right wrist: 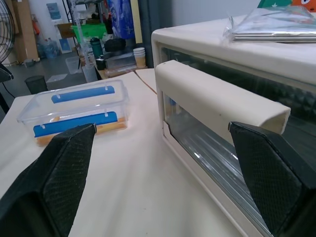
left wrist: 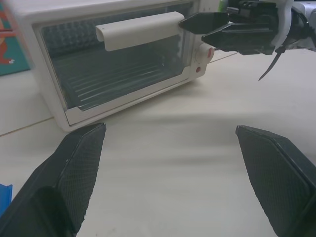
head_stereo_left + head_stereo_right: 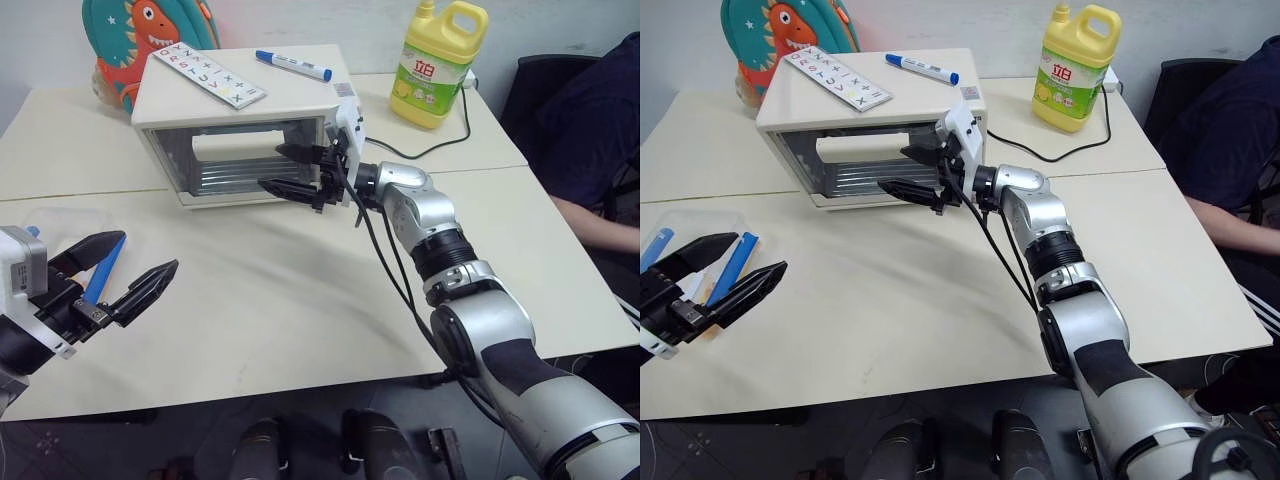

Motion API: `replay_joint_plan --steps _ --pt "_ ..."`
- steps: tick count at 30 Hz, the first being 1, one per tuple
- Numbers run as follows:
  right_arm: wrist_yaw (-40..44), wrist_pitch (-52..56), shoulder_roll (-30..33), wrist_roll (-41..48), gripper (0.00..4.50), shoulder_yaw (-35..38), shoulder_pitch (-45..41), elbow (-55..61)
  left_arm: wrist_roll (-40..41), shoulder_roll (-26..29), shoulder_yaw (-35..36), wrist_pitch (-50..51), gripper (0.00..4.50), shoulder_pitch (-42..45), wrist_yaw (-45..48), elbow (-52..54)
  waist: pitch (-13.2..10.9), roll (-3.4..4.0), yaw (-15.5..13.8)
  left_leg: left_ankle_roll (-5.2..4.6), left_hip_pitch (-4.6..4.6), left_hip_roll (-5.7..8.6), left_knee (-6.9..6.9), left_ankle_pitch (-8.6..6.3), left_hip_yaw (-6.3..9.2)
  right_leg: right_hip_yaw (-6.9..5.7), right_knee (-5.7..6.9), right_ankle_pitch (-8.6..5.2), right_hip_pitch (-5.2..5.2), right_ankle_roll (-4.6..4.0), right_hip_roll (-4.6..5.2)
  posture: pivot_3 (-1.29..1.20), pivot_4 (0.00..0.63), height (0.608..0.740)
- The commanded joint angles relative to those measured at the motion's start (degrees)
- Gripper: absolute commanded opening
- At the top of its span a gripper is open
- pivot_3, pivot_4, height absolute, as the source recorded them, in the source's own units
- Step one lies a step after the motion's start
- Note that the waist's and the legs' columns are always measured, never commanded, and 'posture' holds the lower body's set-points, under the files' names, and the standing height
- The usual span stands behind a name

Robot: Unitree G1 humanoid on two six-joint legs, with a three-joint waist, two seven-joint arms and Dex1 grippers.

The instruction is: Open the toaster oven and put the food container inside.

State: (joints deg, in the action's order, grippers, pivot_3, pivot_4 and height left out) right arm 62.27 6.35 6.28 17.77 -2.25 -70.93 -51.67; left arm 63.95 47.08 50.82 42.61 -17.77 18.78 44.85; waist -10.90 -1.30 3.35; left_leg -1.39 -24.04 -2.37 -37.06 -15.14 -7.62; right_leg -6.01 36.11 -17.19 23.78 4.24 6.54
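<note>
Yellow detergent jug [image 3: 440, 62], green label, Chinese characters

The cream counter [image 3: 300, 300] is made of pale panels joined by visible seams. On its far left part stands the toaster oven [image 3: 240, 125], door shut, front facing the near side. At the near left edge lies the food container [image 3: 700, 250], clear with blue strips, partly hidden. A yellow detergent bottle [image 3: 440, 62] stands at the far right, with a black cable [image 3: 440, 140] lying beside it. A teal dinosaur bag [image 3: 140, 45] seems to rest at the far left.
</note>
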Motion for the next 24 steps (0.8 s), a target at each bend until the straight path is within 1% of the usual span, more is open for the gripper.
replay_joint_plan --steps 1,6,10,16,20,24 --pt "-0.27 -1.37 0.08 -1.86 4.5 0.42 -1.48 -2.13 0.94 0.8 1.5 -1.08 4.48 0.58 -0.68 1.42 0.0 0.0 0.01 0.0 0.0 0.0 -0.01 0.0 0.0 0.0 0.0 0.0 0.0 0.0 0.0 0.0 0.15 0.74" --pt "-2.04 -2.28 0.45 -4.15 4.5 1.27 -2.34 -6.33 1.02 1.78 1.14 -1.02 4.48 1.78 -0.89 0.63 0.0 0.01 0.03 0.01 -0.01 0.0 -0.01 0.0 -0.01 0.02 -0.01 0.0 0.0 0.0 0.0 0.0 0.15 0.74" --pt "-4.17 -3.0 -0.11 -3.72 4.5 3.51 -4.48 -8.77 0.9 2.2 1.02 -0.91 4.48 2.46 -0.62 -0.01 -0.02 0.03 0.04 0.02 -0.03 0.0 -0.01 -0.01 -0.01 0.01 -0.01 0.0 0.03 0.0 0.0 0.0 0.15 0.74" --pt "-0.7 -0.97 -0.98 -1.69 4.5 6.18 -6.2 -8.08 0.26 2.42 0.32 -0.85 4.48 3.35 -0.28 -0.72 -0.02 0.04 0.14 0.04 -0.04 -0.02 0.03 -0.01 -0.02 0.02 -0.02 0.0 0.06 -0.01 -0.02 0.0 0.15 0.74" --pt "5.27 3.64 -1.82 -0.11 4.5 5.14 -3.94 -2.91 -3.13 3.27 -1.25 -0.98 4.48 4.68 -1.09 -1.72 -0.02 0.04 0.06 0.03 -0.05 -0.02 0.02 -0.02 -0.02 0.02 -0.02 0.0 0.06 -0.01 -0.02 0.0 0.15 0.74" --pt "7.59 7.3 -2.84 0.26 4.5 2.62 2.15 6.78 -4.71 4.35 -2.84 -1.08 4.48 8.11 -1.82 -3.59 -0.02 0.04 0.07 0.03 -0.06 -0.02 0.04 -0.02 -0.02 0.02 -0.01 0.0 0.06 -0.01 -0.02 0.0 0.15 0.74"
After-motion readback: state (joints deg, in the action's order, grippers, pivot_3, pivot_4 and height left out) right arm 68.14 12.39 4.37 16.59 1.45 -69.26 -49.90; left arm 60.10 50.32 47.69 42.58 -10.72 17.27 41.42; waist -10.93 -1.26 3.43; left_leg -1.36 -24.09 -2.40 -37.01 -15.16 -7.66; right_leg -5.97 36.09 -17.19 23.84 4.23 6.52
